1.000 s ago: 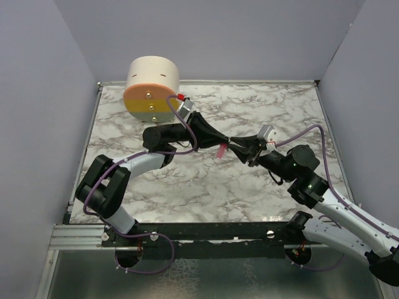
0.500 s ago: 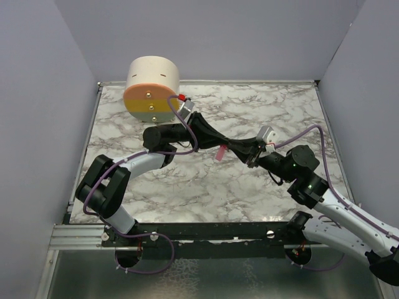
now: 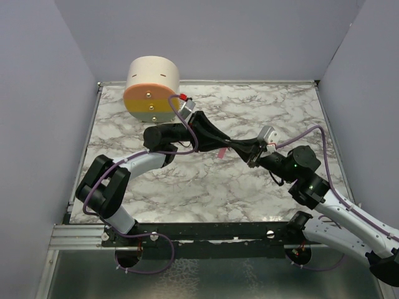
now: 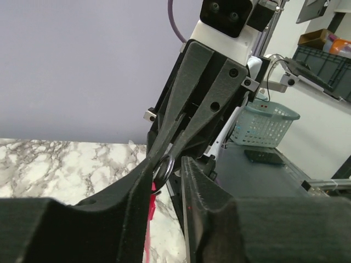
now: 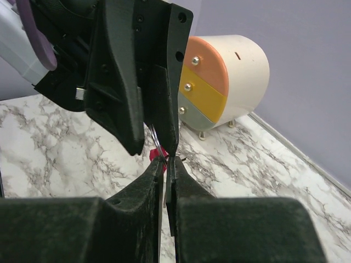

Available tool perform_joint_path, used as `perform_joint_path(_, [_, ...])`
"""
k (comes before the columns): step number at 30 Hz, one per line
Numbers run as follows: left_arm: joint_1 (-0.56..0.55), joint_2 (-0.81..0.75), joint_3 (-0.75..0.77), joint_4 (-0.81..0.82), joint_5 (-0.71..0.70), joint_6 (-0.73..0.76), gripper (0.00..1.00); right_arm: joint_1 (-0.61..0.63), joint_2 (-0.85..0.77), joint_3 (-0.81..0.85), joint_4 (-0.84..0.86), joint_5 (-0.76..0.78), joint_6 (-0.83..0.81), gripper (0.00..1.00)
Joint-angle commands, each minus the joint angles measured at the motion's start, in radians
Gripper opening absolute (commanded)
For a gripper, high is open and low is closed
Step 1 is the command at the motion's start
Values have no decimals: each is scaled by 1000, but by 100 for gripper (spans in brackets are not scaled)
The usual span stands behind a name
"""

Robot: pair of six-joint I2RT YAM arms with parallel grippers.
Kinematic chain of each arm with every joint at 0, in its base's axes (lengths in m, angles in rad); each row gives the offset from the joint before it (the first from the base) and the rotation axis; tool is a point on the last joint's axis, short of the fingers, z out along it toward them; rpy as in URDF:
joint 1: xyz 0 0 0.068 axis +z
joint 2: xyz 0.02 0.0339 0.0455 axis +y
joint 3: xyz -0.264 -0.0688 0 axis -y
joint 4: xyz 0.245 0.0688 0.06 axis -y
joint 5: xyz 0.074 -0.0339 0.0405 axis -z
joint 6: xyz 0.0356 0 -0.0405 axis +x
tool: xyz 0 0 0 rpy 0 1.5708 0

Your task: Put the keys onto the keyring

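**Keyring transferred between hands**

Since the earlier frame, the right hand (image 5: 166, 164) is seen drawn shut and the left hand (image 4: 170, 170) parted. The keyring (image 4: 164, 163) is pinched by the right fingertips above the desk (image 3: 187, 180) and lies loose in the left hand's gap. The pink key (image 3: 221, 151) is hung just below the ring, long axis downward, on the left hand's side.

Pairs white link shells with black joint housings on the left arm (image 3: 146, 163) and right arm (image 3: 340, 212); trails purple cables (image 3: 194, 136) along both; carries a red plug (image 3: 181, 97), green lights (image 3: 290, 167) and black, screw-fastened wedge fingers (image 4: 219, 90).
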Motion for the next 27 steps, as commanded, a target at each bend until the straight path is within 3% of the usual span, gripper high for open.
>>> perform_joint_path(1, [-16, 1, 22, 221, 31, -20, 33, 1, -9, 36, -5, 50, -14, 1])
perform_joint_path(6, [-16, 7, 28, 221, 33, -26, 31, 1, -2, 48, -28, 51, -17, 1])
perform_joint_path(22, [-15, 20, 14, 219, 11, -22, 0, 1, -1, 87, -111, 85, -17, 2])
perform_joint_path(24, [-14, 18, 5, 219, -4, -16, 0, 1, -9, 85, -121, 95, -16, 11])
perform_joint_path(27, [-14, 14, -10, 219, -39, -10, 0, 1, -22, 82, -141, 103, -17, 34])
